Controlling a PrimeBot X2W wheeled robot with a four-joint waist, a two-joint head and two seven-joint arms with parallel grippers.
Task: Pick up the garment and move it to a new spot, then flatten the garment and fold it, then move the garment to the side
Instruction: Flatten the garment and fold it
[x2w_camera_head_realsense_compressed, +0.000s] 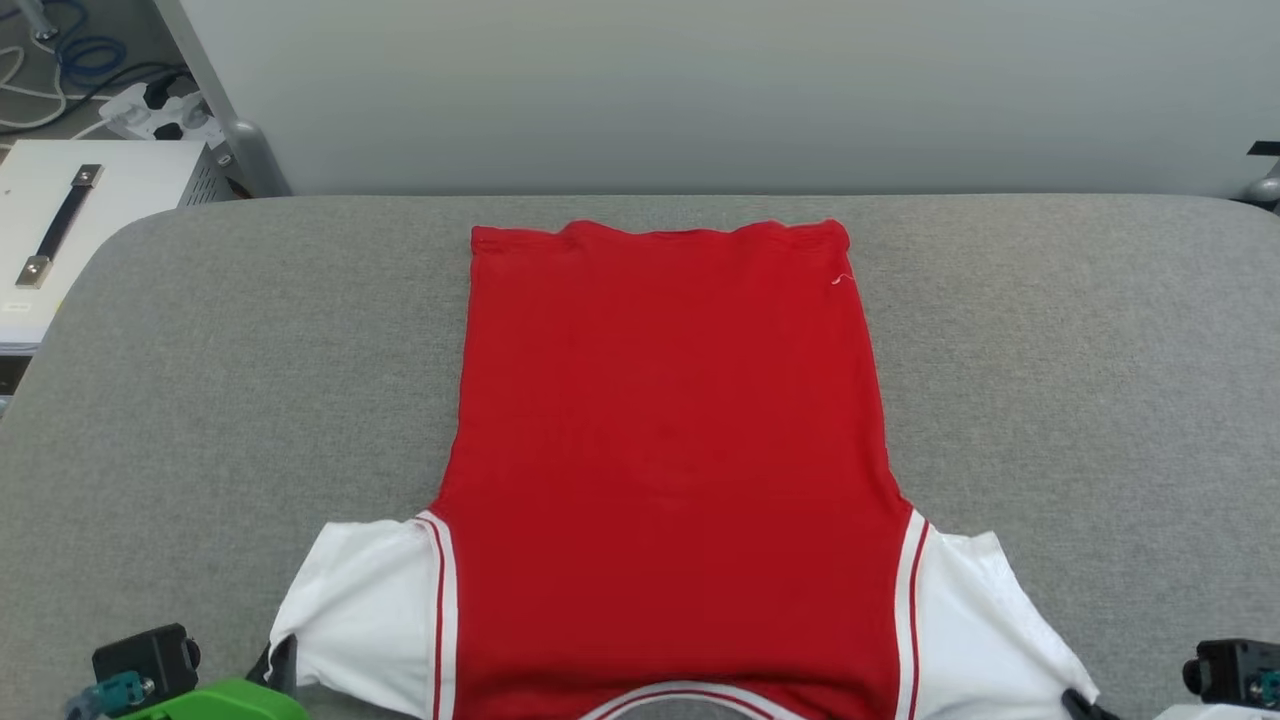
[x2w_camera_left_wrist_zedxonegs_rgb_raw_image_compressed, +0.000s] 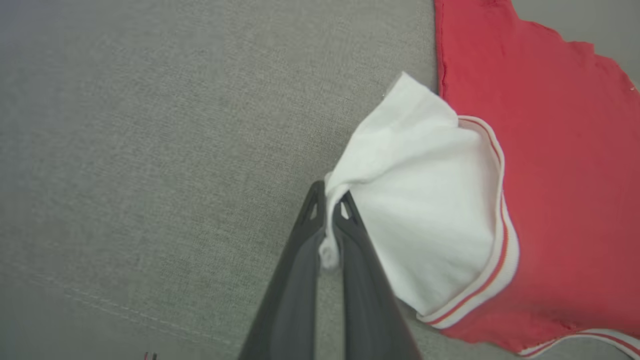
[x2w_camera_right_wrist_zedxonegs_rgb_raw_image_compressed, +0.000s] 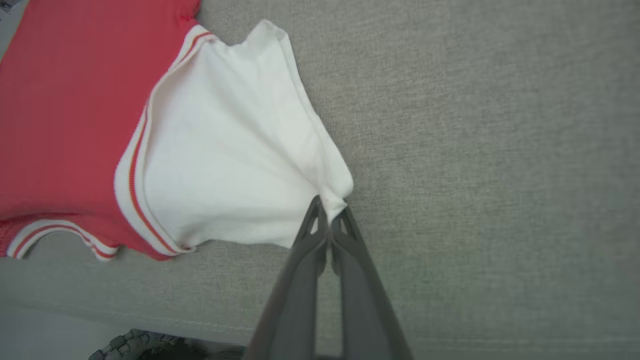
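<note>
The garment (x2w_camera_head_realsense_compressed: 670, 420) is laid flat on the grey table (x2w_camera_head_realsense_compressed: 200, 380), plain red side up, collar at the near edge. Its left sleeve (x2w_camera_left_wrist_zedxonegs_rgb_raw_image_compressed: 425, 200) is held tight by the left gripper (x2w_camera_left_wrist_zedxonegs_rgb_raw_image_compressed: 330, 200), and its right sleeve (x2w_camera_right_wrist_zedxonegs_rgb_raw_image_compressed: 235, 150) is held tight by the right gripper (x2w_camera_right_wrist_zedxonegs_rgb_raw_image_compressed: 330, 206).

One garment (x2w_camera_head_realsense_compressed: 670, 420), two hands, left hand (x2w_camera_left_wrist_zedxonegs_rgb_raw_image_compressed: 330, 196) and right hand (x2w_camera_right_wrist_zedxonegs_rgb_raw_image_compressed: 330, 207), one grey table (x2w_camera_head_realsense_compressed: 200, 380), one white case (x2w_camera_head_realsense_compressed: 130, 190).
</note>
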